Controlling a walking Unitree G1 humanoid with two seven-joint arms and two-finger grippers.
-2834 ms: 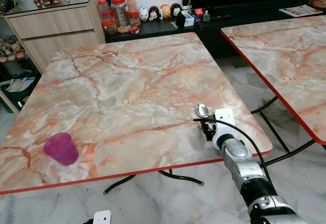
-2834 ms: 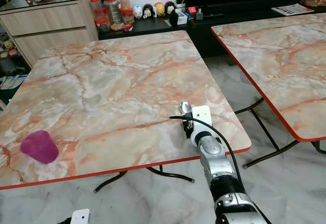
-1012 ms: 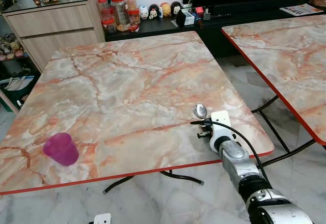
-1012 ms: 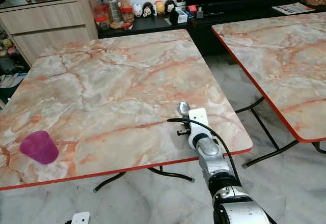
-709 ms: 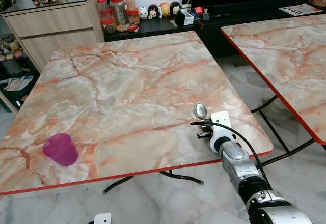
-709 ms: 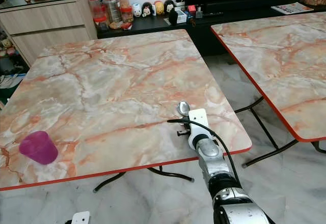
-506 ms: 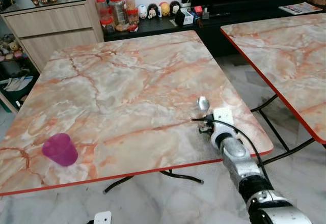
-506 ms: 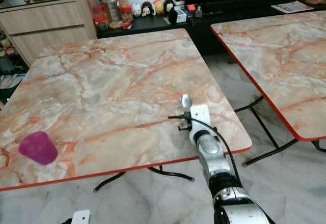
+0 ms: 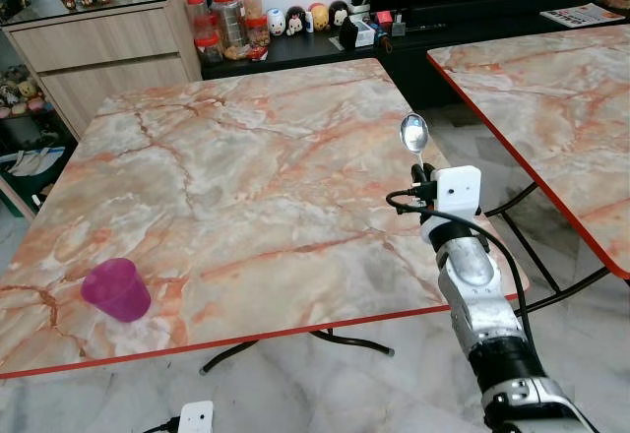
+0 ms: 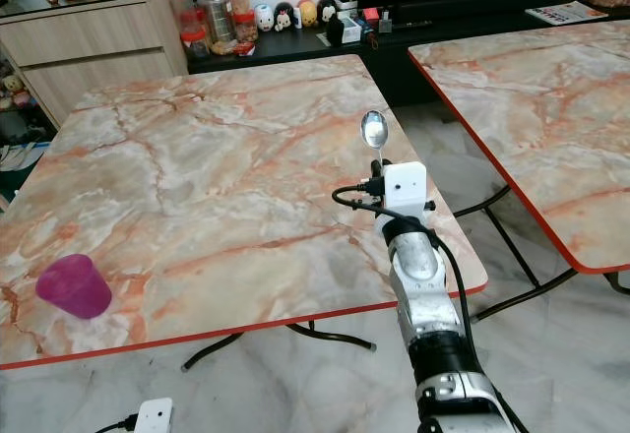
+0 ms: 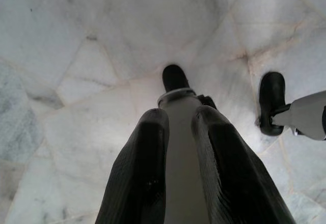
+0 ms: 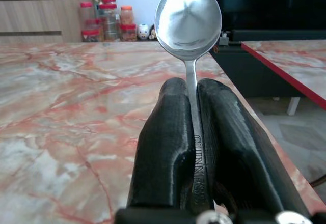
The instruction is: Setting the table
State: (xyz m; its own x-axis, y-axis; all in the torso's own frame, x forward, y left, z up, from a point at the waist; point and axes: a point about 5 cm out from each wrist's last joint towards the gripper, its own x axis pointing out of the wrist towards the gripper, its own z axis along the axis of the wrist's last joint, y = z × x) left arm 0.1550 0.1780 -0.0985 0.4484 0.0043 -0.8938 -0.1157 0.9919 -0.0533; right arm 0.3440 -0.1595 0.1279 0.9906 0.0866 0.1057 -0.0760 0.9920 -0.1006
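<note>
Right gripper (image 12: 192,94) clamps the handle of a metal spoon (image 12: 188,14) between both black fingers, bowl upright above the fingertips, held over the near right part of the marble table (image 9: 226,167). Purple cup (image 9: 116,289) stands well apart at the table's near left corner. Left gripper (image 11: 179,119) hangs above the floor, fingers slightly parted, holding nothing.

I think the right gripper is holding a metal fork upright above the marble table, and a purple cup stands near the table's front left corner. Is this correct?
Not quite: the right gripper holds a spoon, not a fork; the right wrist view shows its round bowl. It is upright above the marble table, and the purple cup stands near the front left corner.
</note>
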